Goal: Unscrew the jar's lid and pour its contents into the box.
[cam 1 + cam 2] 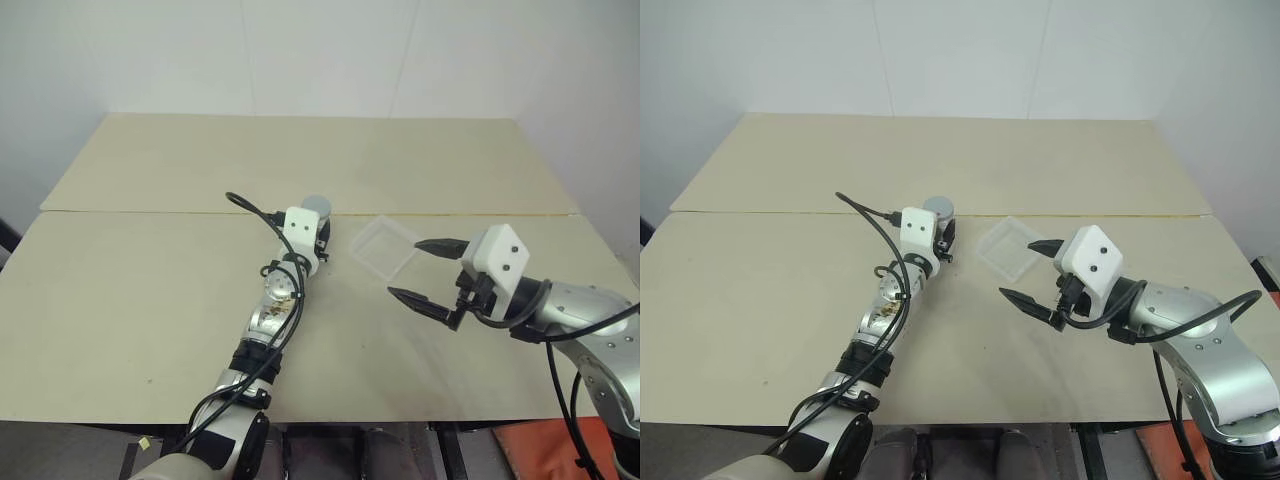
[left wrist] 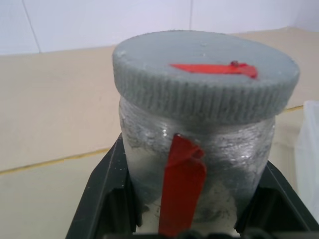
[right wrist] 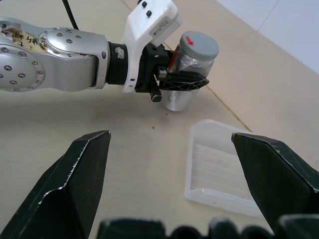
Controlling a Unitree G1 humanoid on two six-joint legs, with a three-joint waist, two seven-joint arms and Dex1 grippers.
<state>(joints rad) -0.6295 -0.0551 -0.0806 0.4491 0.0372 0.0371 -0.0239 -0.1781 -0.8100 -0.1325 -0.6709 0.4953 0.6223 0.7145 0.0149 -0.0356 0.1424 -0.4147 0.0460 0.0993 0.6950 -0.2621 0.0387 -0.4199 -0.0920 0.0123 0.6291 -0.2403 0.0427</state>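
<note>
Nearest, the right gripper hovers above the tan table, black fingers spread wide and holding nothing, aimed toward the jar. Just beyond lies the box, a shallow clear plastic tray, apparently empty, though its transparency makes this uncertain. Farther out, the left gripper is clamped around the silver-grey cylindrical jar with red stripe, standing upright beside the box. The ribbed grey lid remains seated. Judged progress: jar secured; unscrewing and pouring remain.
</note>
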